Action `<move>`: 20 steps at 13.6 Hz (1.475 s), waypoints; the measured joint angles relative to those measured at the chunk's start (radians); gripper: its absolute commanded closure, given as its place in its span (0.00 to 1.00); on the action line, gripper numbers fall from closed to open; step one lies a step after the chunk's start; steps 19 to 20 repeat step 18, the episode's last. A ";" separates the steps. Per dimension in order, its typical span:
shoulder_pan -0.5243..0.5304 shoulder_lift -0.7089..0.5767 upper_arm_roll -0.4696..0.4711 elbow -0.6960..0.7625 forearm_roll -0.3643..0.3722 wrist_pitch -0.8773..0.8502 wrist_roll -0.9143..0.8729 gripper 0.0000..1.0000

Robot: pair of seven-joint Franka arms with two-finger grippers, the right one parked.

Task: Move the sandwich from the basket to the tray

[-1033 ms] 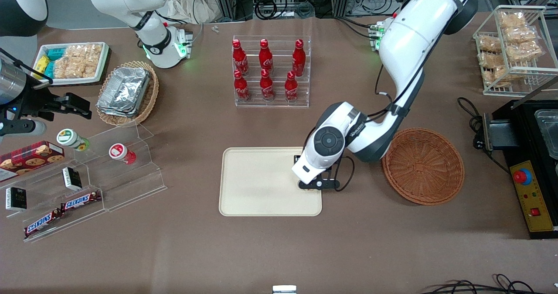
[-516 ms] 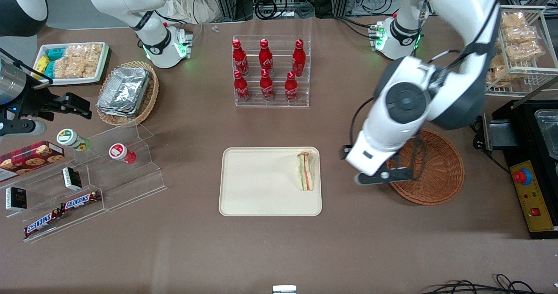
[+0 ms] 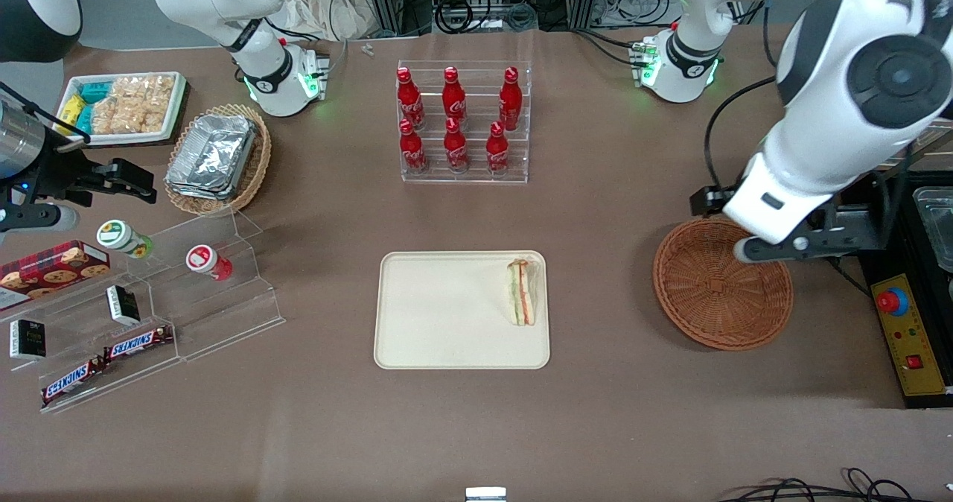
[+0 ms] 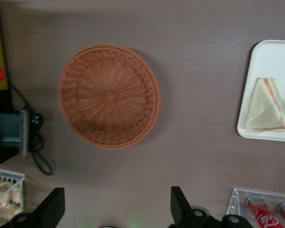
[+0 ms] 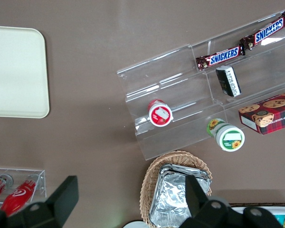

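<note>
One sandwich (image 3: 522,292) lies on the tray (image 3: 439,338), near its edge toward the basket (image 3: 722,284), which sits bare. The pincer (image 4: 115,209) hangs spread above the counter (image 3: 476,427) beside the basket, holding nothing; the task looks finished.

Sandwich (image 3: 521,292): lies on the tray (image 3: 439,316), at its edge nearest the basket (image 3: 718,293).
Basket: on the worktop (image 3: 595,427), toward the working arm's end.
Tool (image 3: 774,245): raised above the basket's rim, holding nothing.
</note>
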 measured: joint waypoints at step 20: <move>-0.037 -0.117 0.340 -0.092 -0.100 -0.039 0.327 0.00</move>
